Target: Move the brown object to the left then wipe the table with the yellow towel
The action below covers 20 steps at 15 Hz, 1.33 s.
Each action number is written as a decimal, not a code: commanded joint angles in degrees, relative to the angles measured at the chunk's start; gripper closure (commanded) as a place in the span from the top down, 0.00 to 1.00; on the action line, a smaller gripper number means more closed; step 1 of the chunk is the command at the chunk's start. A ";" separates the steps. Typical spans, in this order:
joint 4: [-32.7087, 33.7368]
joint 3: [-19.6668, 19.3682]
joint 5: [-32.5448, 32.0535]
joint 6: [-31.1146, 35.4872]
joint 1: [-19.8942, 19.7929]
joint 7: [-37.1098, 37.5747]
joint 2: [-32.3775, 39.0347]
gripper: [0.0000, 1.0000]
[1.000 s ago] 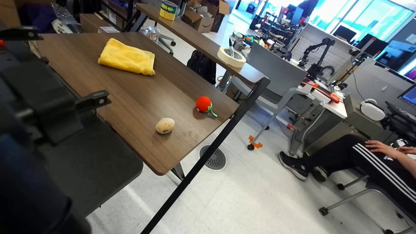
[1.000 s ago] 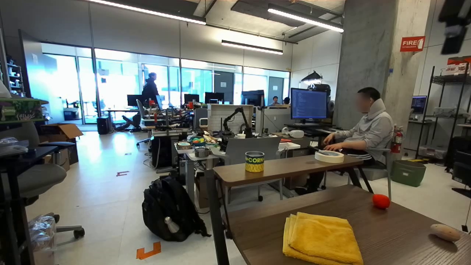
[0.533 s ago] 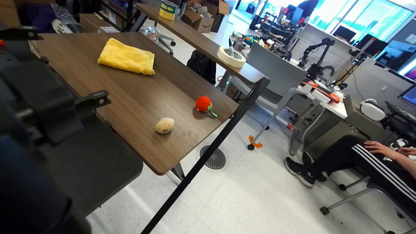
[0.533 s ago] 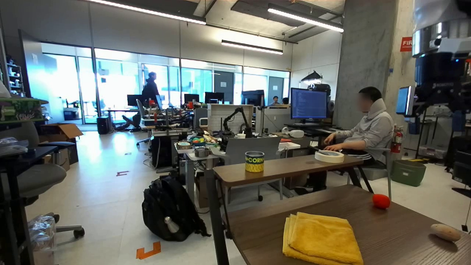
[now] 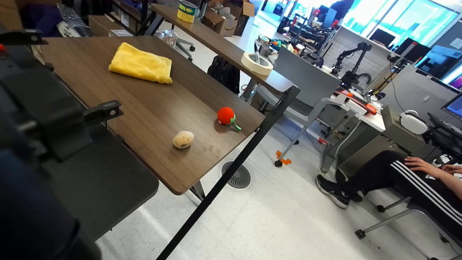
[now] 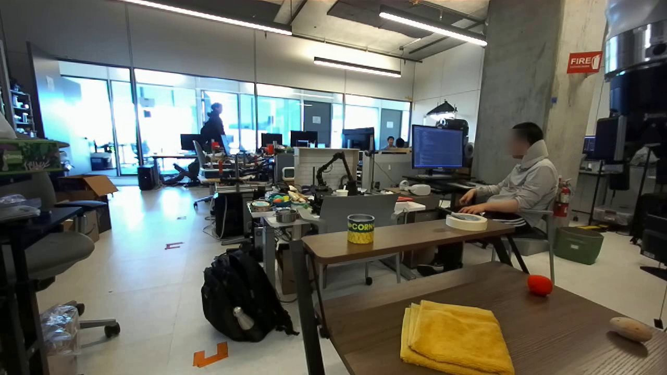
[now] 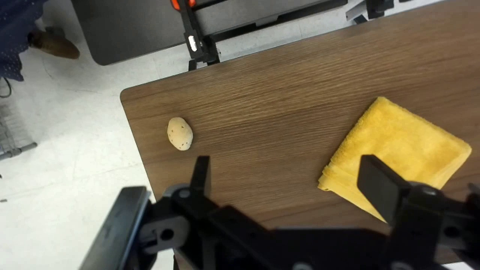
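Observation:
The brown object is a pale tan, potato-like piece with dark specks. It lies near a corner of the brown table (image 5: 158, 104) in both exterior views (image 5: 183, 140) (image 6: 631, 329) and at the left of the wrist view (image 7: 180, 134). The folded yellow towel (image 5: 140, 65) lies flat farther along the table, also in an exterior view (image 6: 458, 336) and the wrist view (image 7: 403, 140). My gripper (image 7: 285, 159) is open and empty above the table, with its right finger overlapping the towel in the picture. In an exterior view the wrist shows at the right edge; its fingertips cannot be made out there.
A red ball (image 5: 226, 115) with a green stem sits on the table near the tan object. A raised bench beside the table bears a corn can (image 6: 360, 229) and a tape roll (image 6: 466, 223). A black rail (image 5: 234, 166) crosses an exterior view. A person sits beyond.
In an exterior view the wrist came lower and farther into view at the right, then shifted back toward the right edge. The tan object, towel and red ball have not moved.

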 commanded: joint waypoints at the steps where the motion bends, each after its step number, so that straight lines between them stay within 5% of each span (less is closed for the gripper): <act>1: -5.07 -4.04 0.74 5.41 -0.64 -15.56 -3.66 1.00; 4: -6.42 -7.16 3.16 8.07 -0.37 -28.75 -3.33 1.00; 6: -6.32 -8.41 6.69 1.54 0.23 -36.86 -4.76 1.00; 7: -5.69 -7.37 3.96 4.85 -0.37 -30.48 -2.57 1.00; 10: -5.81 -7.97 5.89 2.90 -0.27 -35.28 -2.94 1.00; 12: -5.88 -7.63 6.22 9.95 -0.24 -31.94 -0.81 1.00; 14: -3.72 -8.28 5.96 14.72 -1.26 -28.32 4.85 1.00; 20: 5.74 -11.48 5.60 13.88 -6.18 -23.14 24.61 1.00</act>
